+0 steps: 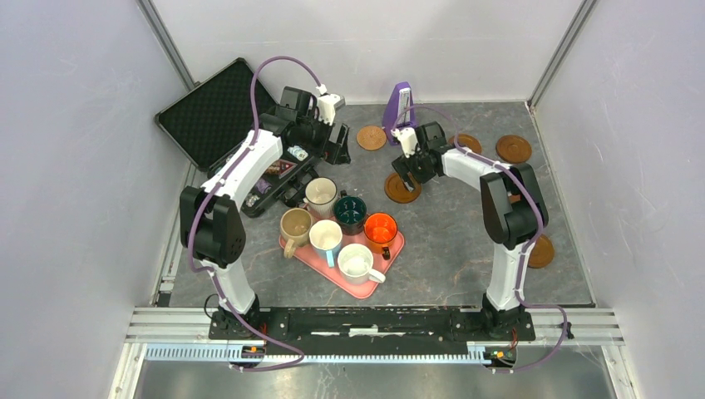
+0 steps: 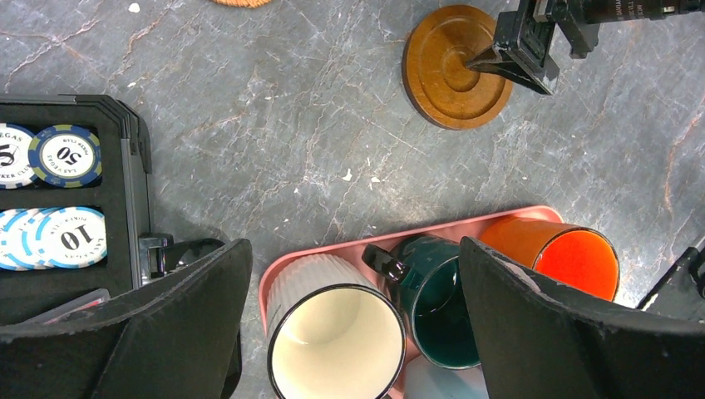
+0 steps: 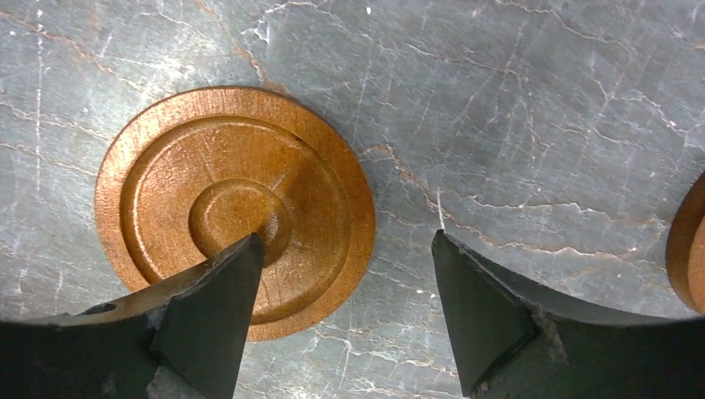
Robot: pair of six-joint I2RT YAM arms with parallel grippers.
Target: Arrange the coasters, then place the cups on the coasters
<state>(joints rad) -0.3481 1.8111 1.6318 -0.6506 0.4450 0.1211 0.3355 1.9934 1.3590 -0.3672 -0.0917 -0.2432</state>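
Six cups stand together on a pink tray (image 1: 366, 288): white with dark rim (image 1: 320, 195), teal (image 1: 350, 214), orange (image 1: 381, 230), tan (image 1: 295, 227), light blue (image 1: 326, 238), plain white (image 1: 357, 263). Brown coasters lie apart on the table: a tan one (image 1: 372, 137), dark ones at the back right (image 1: 514, 149) and near right (image 1: 541, 252). My right gripper (image 3: 346, 239) is open low over a dark coaster (image 3: 166, 191). One finger is over its centre, the other beside its rim. My left gripper (image 2: 353, 248) hangs open above the dark-rimmed cup (image 2: 332, 353) and teal cup (image 2: 441, 320), holding nothing.
An open black case (image 1: 216, 116) with poker chips (image 2: 65, 155) lies at the back left, close to the left arm. A purple upright object (image 1: 401, 108) stands at the back centre. Another coaster (image 1: 468, 143) lies behind the right arm; its edge (image 3: 690, 249) shows at the right.
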